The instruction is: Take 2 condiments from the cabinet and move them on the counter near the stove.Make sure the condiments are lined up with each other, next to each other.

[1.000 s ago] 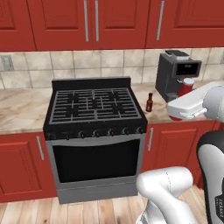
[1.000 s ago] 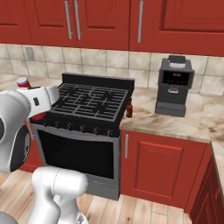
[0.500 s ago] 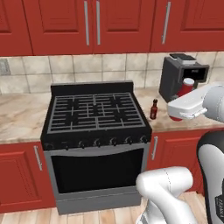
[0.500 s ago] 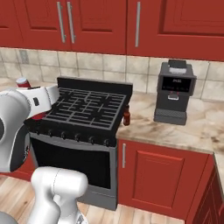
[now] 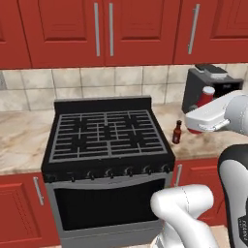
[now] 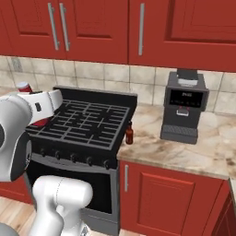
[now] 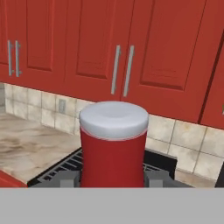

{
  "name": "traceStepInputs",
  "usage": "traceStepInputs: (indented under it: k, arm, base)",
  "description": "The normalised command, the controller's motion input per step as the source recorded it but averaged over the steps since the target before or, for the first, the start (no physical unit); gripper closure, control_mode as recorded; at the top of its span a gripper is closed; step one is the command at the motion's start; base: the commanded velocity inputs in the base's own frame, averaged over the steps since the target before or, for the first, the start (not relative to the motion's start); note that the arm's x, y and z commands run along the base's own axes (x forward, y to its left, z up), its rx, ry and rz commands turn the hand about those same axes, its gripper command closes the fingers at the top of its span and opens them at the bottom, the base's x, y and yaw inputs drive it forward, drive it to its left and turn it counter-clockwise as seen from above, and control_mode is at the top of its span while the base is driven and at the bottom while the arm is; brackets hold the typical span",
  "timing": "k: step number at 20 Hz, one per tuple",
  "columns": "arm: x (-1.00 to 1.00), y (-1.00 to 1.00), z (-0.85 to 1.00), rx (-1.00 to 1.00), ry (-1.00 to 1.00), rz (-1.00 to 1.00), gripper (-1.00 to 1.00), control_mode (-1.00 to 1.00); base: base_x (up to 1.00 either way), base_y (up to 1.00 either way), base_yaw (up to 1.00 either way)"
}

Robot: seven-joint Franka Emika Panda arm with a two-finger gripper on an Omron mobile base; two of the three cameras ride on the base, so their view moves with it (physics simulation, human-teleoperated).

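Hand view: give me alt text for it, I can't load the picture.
A red bottle with a pale cap stands upright in the middle, close up, between the tool's two grey fingers. Behind it are closed red wall cabinets with silver handles, a tiled backsplash, a strip of counter at left and the stove grate low down.
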Motion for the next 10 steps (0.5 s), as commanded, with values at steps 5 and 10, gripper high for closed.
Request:
traceStepInputs:
  k: [5, 10]
  arm:
    - [0.00, 0.00, 0.00, 0.00, 0.00, 0.00, 1.00, 1.00]
    - [0.00, 0.00, 0.00, 0.00, 0.00, 0.00, 1.00, 1.00]
  base:
    - [0.50, 0.07, 0.00]
    - [0.48, 0.05, 0.00]
